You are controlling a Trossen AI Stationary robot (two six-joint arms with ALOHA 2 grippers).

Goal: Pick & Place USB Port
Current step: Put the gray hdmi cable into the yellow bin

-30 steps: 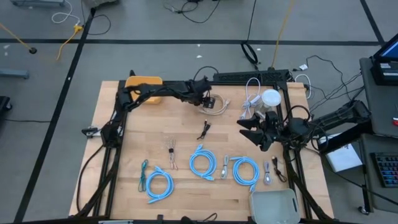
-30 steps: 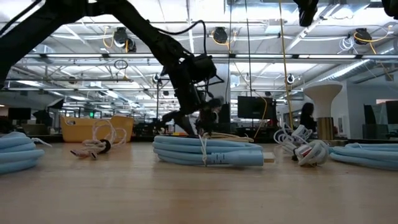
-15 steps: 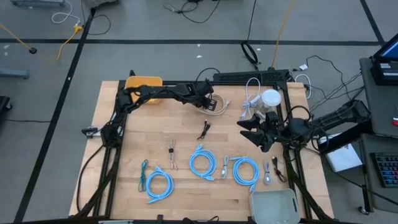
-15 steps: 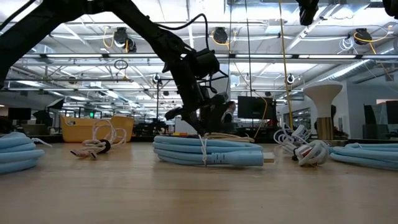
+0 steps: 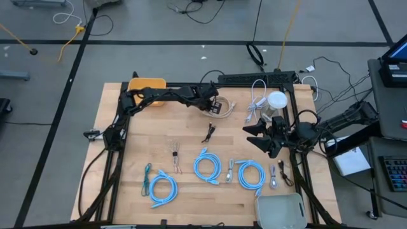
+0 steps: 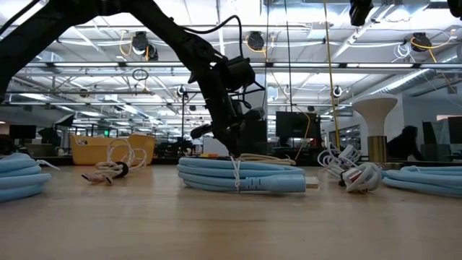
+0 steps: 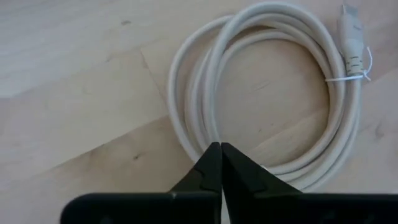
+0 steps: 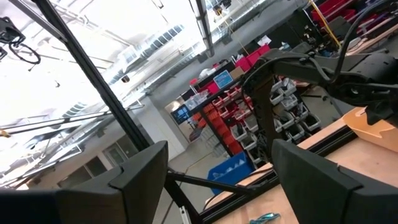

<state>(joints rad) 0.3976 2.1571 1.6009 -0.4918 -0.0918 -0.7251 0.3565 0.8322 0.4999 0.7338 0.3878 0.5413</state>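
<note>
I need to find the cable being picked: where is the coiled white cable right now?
In the high view the coiled white cable lies near the table's far edge, under the left gripper, left of the white lamp.

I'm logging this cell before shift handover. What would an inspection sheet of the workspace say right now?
Surface: wooden table, no damage seen.
Job's things: white coiled cable at the far edge.
Clutter: yellow bin, white lamp, grey tray.
Claws: left claw shut above the white coiled cable; right claw open, raised, holding nothing.
Cables: blue coiled cables along the near side, small dark leads between.
Surroundings: workshop racks, floor wiring.
</note>
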